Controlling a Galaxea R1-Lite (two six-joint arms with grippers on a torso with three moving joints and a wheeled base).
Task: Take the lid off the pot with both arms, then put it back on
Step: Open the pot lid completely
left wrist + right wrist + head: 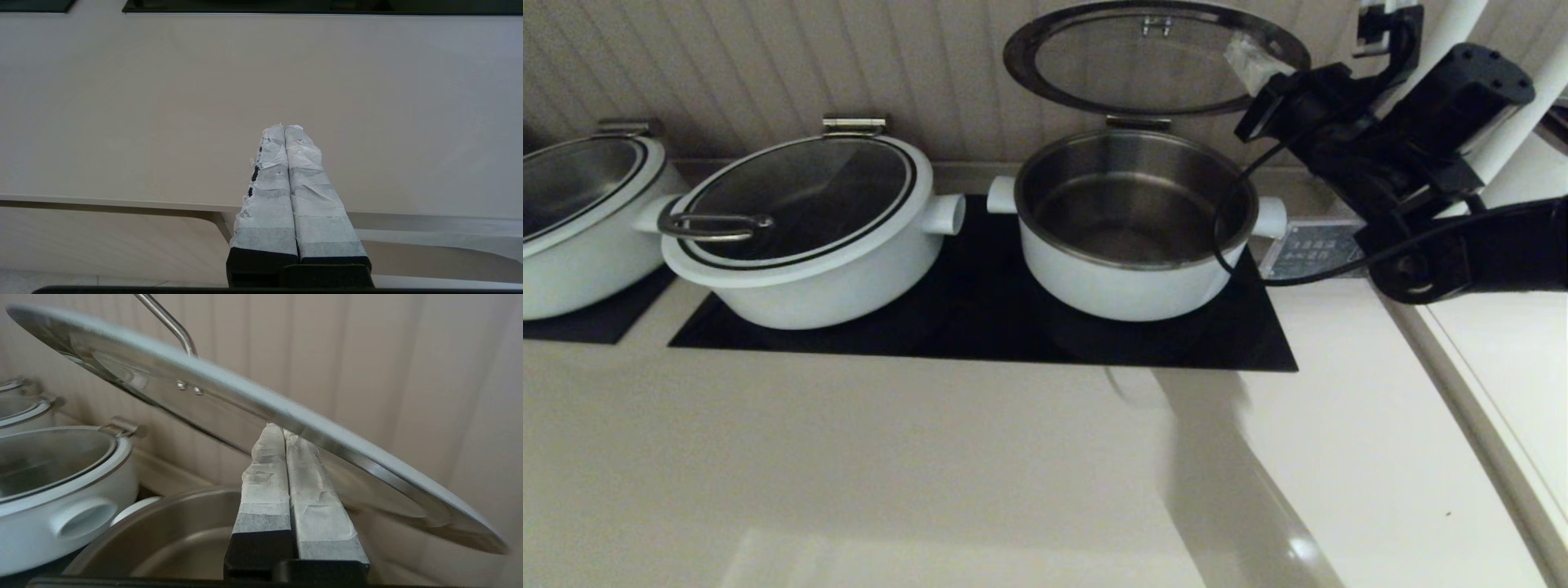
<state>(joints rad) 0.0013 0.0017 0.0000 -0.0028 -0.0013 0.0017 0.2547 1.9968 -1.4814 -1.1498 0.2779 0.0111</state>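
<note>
The lid (1156, 57) is up, tilted open on its hinge above the back of the pot (1131, 224), and the pot's steel bowl stands bare beneath it. Propping the lid from below is the right gripper (283, 430), fingers pressed together with nothing between them, tips against the lid's underside on the pot's right side. The left gripper (284, 128) hangs over bare counter, well away from the pot, closed too and holding nothing. To put it back well: lower slowly, tips under the rim, let the hinge guide it onto the pot.
</note>
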